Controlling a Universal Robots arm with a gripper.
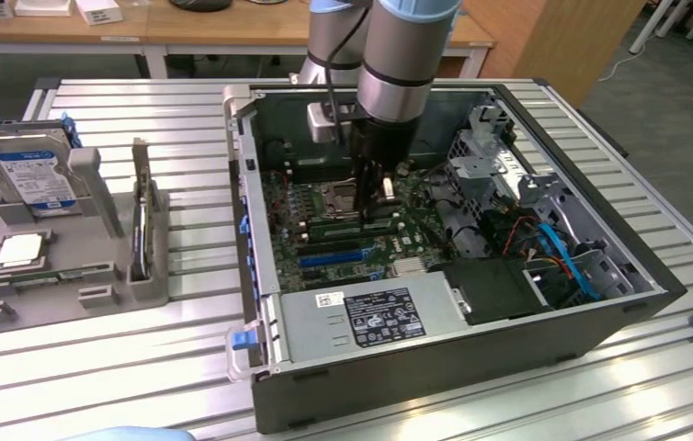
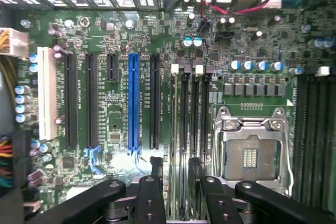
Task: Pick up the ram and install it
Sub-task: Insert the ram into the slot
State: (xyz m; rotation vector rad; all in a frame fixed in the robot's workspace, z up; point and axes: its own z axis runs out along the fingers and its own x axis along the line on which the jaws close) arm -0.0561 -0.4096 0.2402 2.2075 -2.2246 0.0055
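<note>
My gripper (image 1: 371,204) reaches down into the open computer case (image 1: 641,303), just over the motherboard (image 2: 105,40) beside the empty CPU socket (image 2: 252,156). In the wrist view its two black fingers (image 2: 156,167) stand apart on either side of the first memory slots, so my gripper (image 2: 175,164) is open and grips nothing. A thin pale edge runs along the slot between them; it looks like the ram (image 2: 173,129) standing in that slot, though I cannot tell how deep it sits.
Outside the case, on the exterior view's left, a grey holder (image 1: 28,294) carries a hard drive (image 1: 34,175), a square CPU chip (image 1: 22,250) and a thin dark board (image 1: 138,234) on edge. Cables and drive cages (image 1: 530,230) crowd the case's other side.
</note>
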